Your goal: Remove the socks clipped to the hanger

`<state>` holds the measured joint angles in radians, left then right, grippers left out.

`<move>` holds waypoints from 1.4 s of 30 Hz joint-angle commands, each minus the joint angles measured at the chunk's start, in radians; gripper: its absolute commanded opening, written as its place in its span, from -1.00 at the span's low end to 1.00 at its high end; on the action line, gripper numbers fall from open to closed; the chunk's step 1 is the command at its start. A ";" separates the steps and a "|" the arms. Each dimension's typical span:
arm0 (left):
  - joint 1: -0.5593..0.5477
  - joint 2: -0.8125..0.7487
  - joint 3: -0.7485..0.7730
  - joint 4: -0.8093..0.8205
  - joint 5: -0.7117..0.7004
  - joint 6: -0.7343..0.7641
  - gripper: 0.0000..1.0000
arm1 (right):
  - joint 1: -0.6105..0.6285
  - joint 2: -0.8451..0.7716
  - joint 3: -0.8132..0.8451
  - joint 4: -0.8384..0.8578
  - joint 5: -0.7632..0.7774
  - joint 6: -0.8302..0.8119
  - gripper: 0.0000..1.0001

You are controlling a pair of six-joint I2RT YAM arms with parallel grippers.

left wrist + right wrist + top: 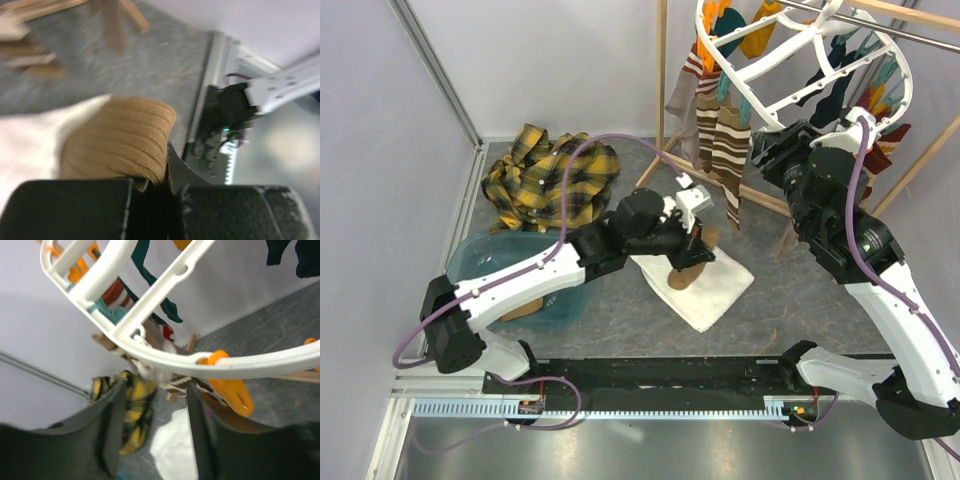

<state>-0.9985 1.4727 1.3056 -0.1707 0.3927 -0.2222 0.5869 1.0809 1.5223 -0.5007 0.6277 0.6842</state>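
— Where is the tan sock?
— Up in the air, above the white towel. The left claw is pinched tight on its ribbed cuff, high over the cloth.
— And the other arm?
— Up at the hanger. The right claw has its fingers apart, with nothing between them that I'd call held. It sits right under the white ring, just beside an orange clip.
— So there's plenty left to pull?
— Plenty. The striped socks hang clipped on the near side, and darker ones dangle further round.
— What worries you?
— That claw is very close to the plastic. If it shuts a touch high, I reckon it bites the ring or the clip rather than cloth, and any pull then drags the whole hanger. The hanger only hangs under a metal rail, so a hard tug could set it swinging or even lift it off.
— And if it does catch a sock?
— A sideways pull might just stretch the knit while the clip hangs on. A straight downward draw looks safer to me.
— And the left one?
— Less risk there. The sock could cling to the pads when the claw lets go, and that's about all
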 commanded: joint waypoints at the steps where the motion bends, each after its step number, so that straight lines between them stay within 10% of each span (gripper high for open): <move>1: 0.018 -0.175 -0.081 -0.056 -0.363 0.011 -0.97 | 0.002 -0.088 -0.080 0.021 -0.103 -0.138 0.33; 9: 0.328 -0.347 -0.153 -0.377 -0.727 -0.193 -0.97 | 0.002 -0.277 -0.267 0.008 -0.246 -0.250 0.94; 25: 0.771 -0.521 -0.551 -0.512 -0.917 -0.618 -0.86 | 0.002 -0.366 -0.360 -0.006 -0.316 -0.273 0.96; 31: 0.779 -0.500 -0.579 -0.549 -1.003 -0.721 0.38 | 0.002 -0.328 -0.359 -0.010 -0.321 -0.279 0.96; 42: 0.778 -0.598 -0.424 -0.521 -0.895 -0.566 0.95 | 0.001 -0.230 -0.425 0.134 -0.270 -0.293 0.94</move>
<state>-0.2241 0.9291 0.8093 -0.7273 -0.5377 -0.8391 0.5869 0.8181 1.1110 -0.4713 0.3378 0.4122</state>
